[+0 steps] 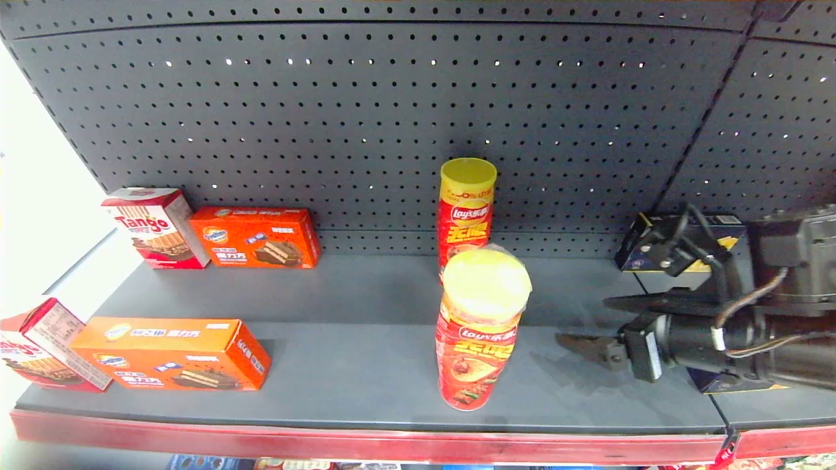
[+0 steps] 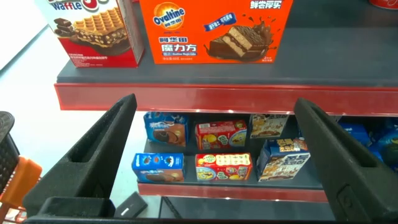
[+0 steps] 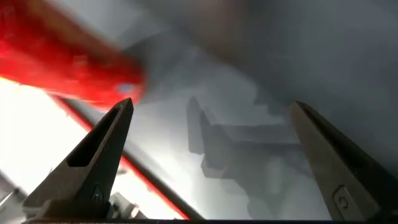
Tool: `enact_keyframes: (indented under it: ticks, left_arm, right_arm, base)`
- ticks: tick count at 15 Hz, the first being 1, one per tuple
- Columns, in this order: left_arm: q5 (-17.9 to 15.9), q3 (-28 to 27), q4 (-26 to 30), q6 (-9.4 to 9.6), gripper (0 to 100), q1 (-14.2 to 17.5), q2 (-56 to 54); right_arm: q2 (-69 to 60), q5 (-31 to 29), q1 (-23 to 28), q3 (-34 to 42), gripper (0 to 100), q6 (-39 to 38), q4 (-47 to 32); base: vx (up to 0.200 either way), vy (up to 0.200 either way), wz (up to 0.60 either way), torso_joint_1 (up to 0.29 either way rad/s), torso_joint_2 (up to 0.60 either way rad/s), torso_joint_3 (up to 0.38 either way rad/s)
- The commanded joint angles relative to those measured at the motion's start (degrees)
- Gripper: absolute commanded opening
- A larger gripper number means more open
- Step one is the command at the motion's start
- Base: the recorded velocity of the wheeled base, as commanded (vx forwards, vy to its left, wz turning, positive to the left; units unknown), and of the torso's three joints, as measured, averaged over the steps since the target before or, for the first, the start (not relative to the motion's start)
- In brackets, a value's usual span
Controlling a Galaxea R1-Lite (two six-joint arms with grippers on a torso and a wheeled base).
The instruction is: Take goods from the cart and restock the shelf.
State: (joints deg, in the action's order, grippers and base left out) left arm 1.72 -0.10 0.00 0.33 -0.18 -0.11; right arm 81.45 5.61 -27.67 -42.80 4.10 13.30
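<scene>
A dark grey shelf (image 1: 366, 372) with a red front lip is running beneath a perforated back panel (image 1: 326, 117); at its left end two wafer boxes (image 1: 157, 225) and two orange cake boxes (image 1: 170, 356) are sitting in front and back pairs; the left hand (image 2: 216, 102) is hanging before the lip, fingers spread wide and empty, facing a lower shelf (image 2: 249, 191) of small snack boxes; mid-shelf, two chip cans (image 1: 480, 326) are standing upright, one behind the other; the right hand (image 1: 581, 321) is hovering just right of the front can, fingers parted, holding nothing; a dark box (image 1: 643, 238) is sitting behind it.
</scene>
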Motion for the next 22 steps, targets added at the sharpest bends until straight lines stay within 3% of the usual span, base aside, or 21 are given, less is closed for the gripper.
enact_keyframes:
  ticks: [1,3,4,7,10,12,13,15,16,18,19,20,22]
  left_arm:
    - [0.04,0.01,0.0,0.02,100,0.09,0.11]
    - [0.04,0.01,0.0,0.02,100,0.01,0.11]
    - [0.04,0.01,0.0,0.02,100,0.01,0.11]
    - [0.04,0.01,0.0,0.02,100,0.01,0.11]
    - [0.04,0.01,0.0,0.02,100,0.01,0.11]
    - [0.13,0.01,0.0,0.02,100,0.09,0.11]
    - [0.13,0.01,0.0,0.02,100,0.09,0.11]
    - [0.13,0.01,0.0,0.02,100,0.09,0.11]
    - [0.13,0.01,0.0,0.02,100,0.09,0.11]
    - [0.13,0.01,0.0,0.02,100,0.09,0.11]
    - [0.13,0.01,0.0,0.02,100,0.09,0.11]
    - [0.13,0.01,0.0,0.02,100,0.09,0.11]
    - [0.13,0.01,0.0,0.02,100,0.09,0.11]
  right_arm:
    - [-20.01,-1.13,13.08,7.47,100,0.03,-0.47]
    - [-36.01,-1.65,21.17,17.4,100,0.03,-0.12]
    - [-43.39,-2.53,22.66,21.97,100,0.03,-0.38]
    - [-59.74,-6.14,23.28,30.58,100,0.12,-1.61]
    - [-76.88,-8.16,23.54,34.63,100,-0.67,-16.11]
    - [-77.58,-7.54,25.91,38.58,100,-1.55,-13.12]
    - [-80.74,-4.2,26.79,41.66,100,-3.48,-12.86]
    - [-81.18,-4.47,27.06,41.31,100,-4.01,-13.3]
    - [-81.18,-6.31,27.06,41.31,100,-3.92,-13.3]
    - [-81.18,-19.23,27.06,41.48,100,-7.35,-13.12]
    - [-81.18,-17.47,27.06,41.66,100,-7.44,-12.95]
    - [-81.18,-9.74,27.06,42.71,100,-4.89,-12.86]
    - [-81.01,-8.24,26.97,42.8,100,-4.1,-13.04]
  base:
    - [0.0,0.0,0.0,0.0,0.0,0.0]
    - [0.0,0.0,0.0,0.0,0.0,0.0]
    - [0.0,0.0,0.0,0.0,0.0,0.0]
    - [0.0,0.0,0.0,0.0,0.0,0.0]
    - [0.0,0.0,0.0,0.0,0.0,0.0]
    - [0.0,0.0,0.0,0.0,0.0,0.0]
    - [0.0,0.0,0.0,0.0,0.0,0.0]
    - [0.0,0.0,0.0,0.0,0.0,0.0]
    - [0.0,0.0,0.0,0.0,0.0,0.0]
    - [0.0,0.0,0.0,0.0,0.0,0.0]
    - [0.0,0.0,0.0,0.0,0.0,0.0]
    - [0.0,0.0,0.0,0.0,0.0,0.0]
    - [0.0,0.0,0.0,0.0,0.0,0.0]
